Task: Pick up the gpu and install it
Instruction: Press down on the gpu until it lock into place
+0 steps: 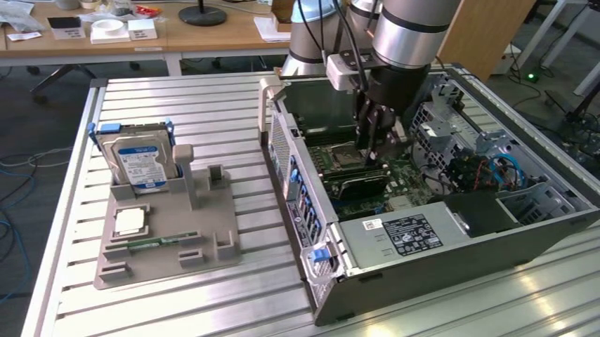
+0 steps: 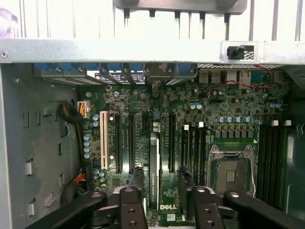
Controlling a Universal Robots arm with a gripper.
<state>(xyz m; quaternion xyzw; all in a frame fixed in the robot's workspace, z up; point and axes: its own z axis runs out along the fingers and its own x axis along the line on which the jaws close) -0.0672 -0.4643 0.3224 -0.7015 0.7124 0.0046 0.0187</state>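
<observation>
The robot arm reaches down into the open computer case, which sits on the exterior view's right side of the metal counter. The hand hangs low inside the case, just over the green board.

In the wrist view, the hand has its two black fingers apart, with a clear gap between them. The gpu stands on its thin edge in a long slot of the green board, right in that gap. It looks like a thin grey strip seen from above. Neither finger seems to touch it, but they are close on each side. The empty square chip socket is near it on the board.

On the exterior view's left, a grey holder tray lies on the counter. A silver hard drive with a blue label stands upright at its far end. A square chip lies flat on the tray, and a small green stick stands on its long edge in the tray's slotted holders. A wooden desk with small things on it stands behind the counter.
</observation>
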